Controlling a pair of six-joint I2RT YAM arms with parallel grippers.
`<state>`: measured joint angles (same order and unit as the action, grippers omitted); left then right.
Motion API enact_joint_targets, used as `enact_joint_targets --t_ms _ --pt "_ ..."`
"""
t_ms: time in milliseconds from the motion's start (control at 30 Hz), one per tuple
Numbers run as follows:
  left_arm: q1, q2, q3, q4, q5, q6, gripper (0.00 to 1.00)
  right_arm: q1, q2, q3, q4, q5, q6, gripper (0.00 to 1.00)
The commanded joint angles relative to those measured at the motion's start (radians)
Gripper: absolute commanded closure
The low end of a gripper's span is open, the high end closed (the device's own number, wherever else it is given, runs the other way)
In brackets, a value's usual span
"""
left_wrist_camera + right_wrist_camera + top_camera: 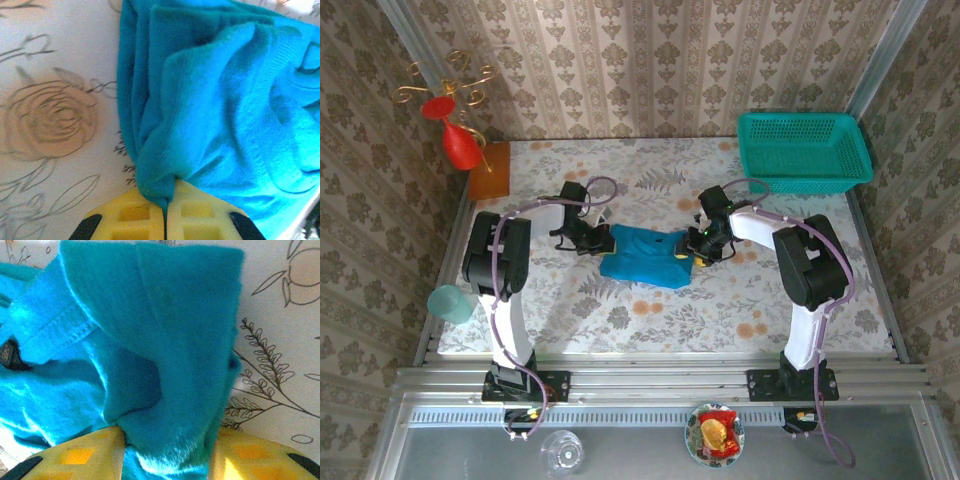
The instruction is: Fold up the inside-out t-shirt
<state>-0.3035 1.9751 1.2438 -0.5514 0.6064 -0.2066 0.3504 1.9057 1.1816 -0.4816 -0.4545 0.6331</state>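
The inside-out t-shirt is a bright blue folded rectangle at the middle of the flowered table. My left gripper is at its left end and my right gripper at its right end. In the left wrist view the yellow fingers of the left gripper are shut tight on a thin fold of the t-shirt. In the right wrist view the right gripper is part open around a thick wad of the t-shirt that fills the gap between both fingers.
A teal mesh basket stands at the back right. An orange block and a red ornament are at the back left. A teal cup sits beyond the table's left edge.
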Motion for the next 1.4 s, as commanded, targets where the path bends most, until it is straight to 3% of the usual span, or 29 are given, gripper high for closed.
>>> enact_joint_targets --t_ms 0,300,767,1000,1367 --pt "0.041 -0.035 -0.002 -0.111 -0.188 0.058 0.99 -0.001 -0.054 -0.021 -0.039 0.017 -0.023 0.52" --pt "0.144 -0.044 0.067 -0.256 -0.574 0.155 0.99 -0.031 -0.108 -0.043 -0.097 0.017 -0.1 0.5" --pt "0.361 0.016 0.227 -0.199 -0.965 0.263 0.97 -0.088 -0.116 -0.027 -0.136 -0.062 -0.197 0.5" --pt "0.425 0.124 0.376 -0.201 -1.097 0.408 0.98 -0.094 -0.132 -0.016 -0.137 -0.108 -0.199 0.5" --pt "0.498 0.207 0.449 -0.181 -1.063 0.412 0.92 -0.098 -0.145 -0.039 -0.13 -0.116 -0.204 0.5"
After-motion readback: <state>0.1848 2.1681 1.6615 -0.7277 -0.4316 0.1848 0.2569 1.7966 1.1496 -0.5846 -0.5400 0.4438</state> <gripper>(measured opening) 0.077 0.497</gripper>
